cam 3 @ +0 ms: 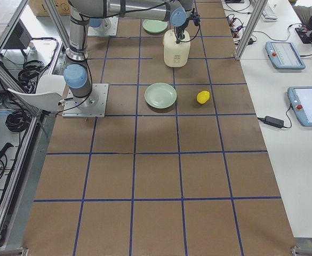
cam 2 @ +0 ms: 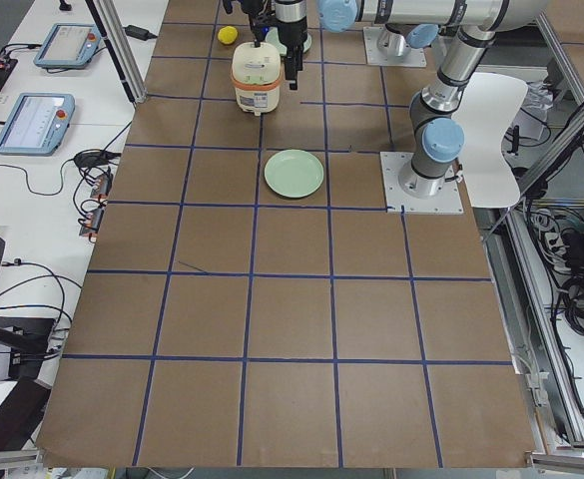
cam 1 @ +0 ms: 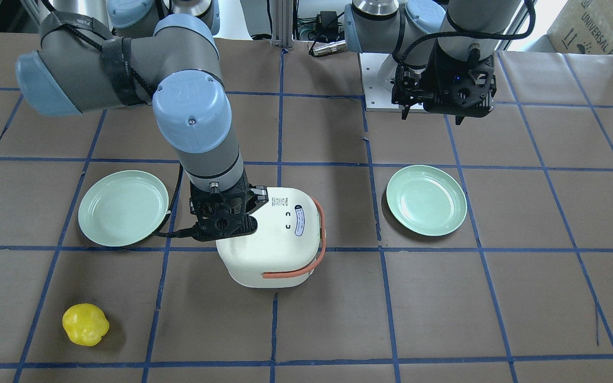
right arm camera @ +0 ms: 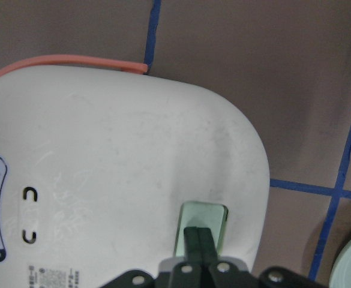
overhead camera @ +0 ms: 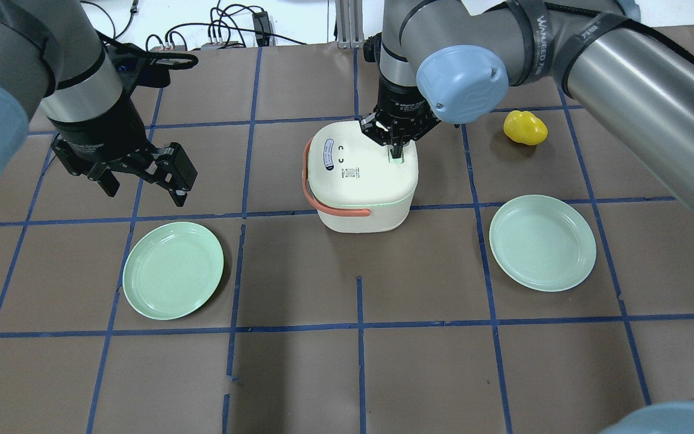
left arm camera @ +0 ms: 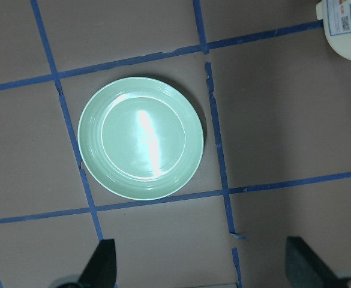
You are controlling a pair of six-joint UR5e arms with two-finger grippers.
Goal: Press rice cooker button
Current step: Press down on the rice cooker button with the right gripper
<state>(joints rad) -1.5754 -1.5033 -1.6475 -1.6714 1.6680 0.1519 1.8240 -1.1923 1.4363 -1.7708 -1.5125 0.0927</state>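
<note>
- Left pincer (overhead camera: pixel 144 191): the fingers are seen spread apart with nothing held. It hangs above the table (overhead camera: pixel 299 367), beside the left plate (overhead camera: pixel 172 270) and well apart from the cooker. No hazard is expected from it unless it is moved.
- Rice cooker (overhead camera: pixel 359 181): it is set mid-table between the two plates, with the orange handle (overhead camera: pixel 317 202) folded down on the side away from the button. Nothing braces the body, so an off-vertical push is judged able to slide or tip it.
- Button (right arm camera: pixel 206 223): it is pale green and recessed near the lid's edge.
- Right pincer (right arm camera: pixel 199 239): the fingers are pressed together on nothing, with the tips placed over the button's near half. Firm contact cannot be confirmed. The narrow tips are judged liable to skid onto the white lid, which would give a missed press. Excess downward force could strain the lid.
- Yellow object (overhead camera: pixel 525 128) and right plate (overhead camera: pixel 543 242): both are noted well apart from the cooker, and no interference is expected.
</note>
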